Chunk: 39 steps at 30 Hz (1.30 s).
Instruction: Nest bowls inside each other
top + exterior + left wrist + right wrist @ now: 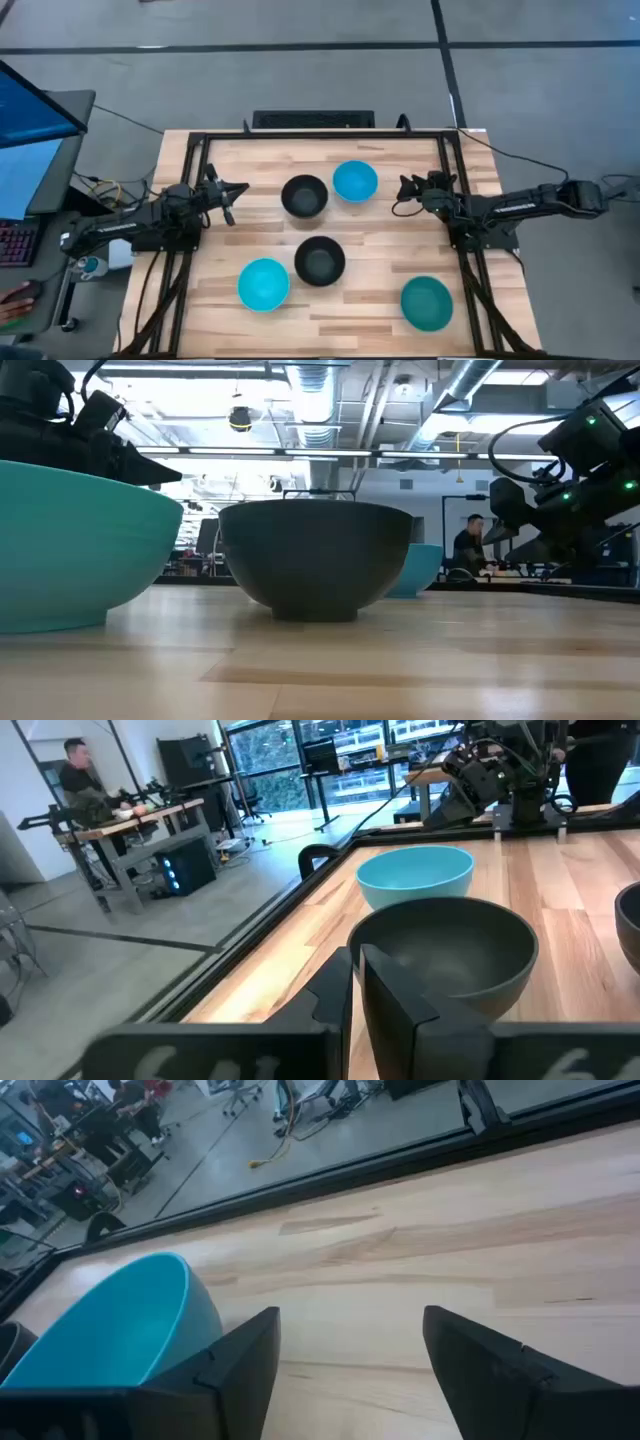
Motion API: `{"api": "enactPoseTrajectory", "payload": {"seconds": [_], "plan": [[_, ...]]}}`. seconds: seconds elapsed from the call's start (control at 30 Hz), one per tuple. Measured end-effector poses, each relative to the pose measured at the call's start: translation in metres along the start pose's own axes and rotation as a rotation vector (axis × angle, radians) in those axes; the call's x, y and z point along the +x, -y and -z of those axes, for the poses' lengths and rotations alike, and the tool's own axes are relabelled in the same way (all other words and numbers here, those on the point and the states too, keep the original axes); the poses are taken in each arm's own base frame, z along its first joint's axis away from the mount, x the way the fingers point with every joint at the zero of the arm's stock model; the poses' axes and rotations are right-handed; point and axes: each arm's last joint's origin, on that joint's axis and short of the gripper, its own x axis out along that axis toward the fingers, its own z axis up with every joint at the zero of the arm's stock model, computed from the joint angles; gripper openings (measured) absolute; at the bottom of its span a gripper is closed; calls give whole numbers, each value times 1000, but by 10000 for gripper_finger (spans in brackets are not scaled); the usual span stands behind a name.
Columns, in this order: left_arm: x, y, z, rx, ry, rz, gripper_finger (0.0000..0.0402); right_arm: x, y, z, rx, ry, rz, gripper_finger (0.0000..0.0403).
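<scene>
Five bowls stand on their bases on the wooden table. One black bowl (304, 196) and one cyan bowl (354, 182) sit toward the far side. A second black bowl (320, 260) is in the middle, a second cyan bowl (264, 284) is near left, and the teal bowl (427, 303) is near right. My left gripper (232, 197) hovers left of the far black bowl (450, 945), shut (356, 995). My right gripper (405, 188) hovers right of the far cyan bowl (110, 1330), open (350, 1350), touching nothing.
A black metal frame (320, 135) runs round the table's far and side edges. Bare wood lies between the bowls and in front of the right gripper (420, 1250). A person (470, 545) sits in the room beyond. A monitor and keyboard (20, 150) stand off the table's left.
</scene>
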Motion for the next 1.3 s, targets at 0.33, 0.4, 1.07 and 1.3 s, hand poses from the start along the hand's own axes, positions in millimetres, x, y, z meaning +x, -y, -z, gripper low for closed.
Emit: {"api": "enactPoseTrajectory", "payload": {"seconds": [0.33,0.4,1.07,1.3], "plan": [[0,0,0,0,0,0,16,0,0,0,-1,0,0,270],[0,0,0,0,0,0,16,0,0,0,-1,0,0,270],[0,3,-7,-11,97,117,16,5,0,-9,267,29,-13,270],[-1,-8,-9,-1200,208,-169,14,5,-48,-44,456,-27,-303,270]]}}
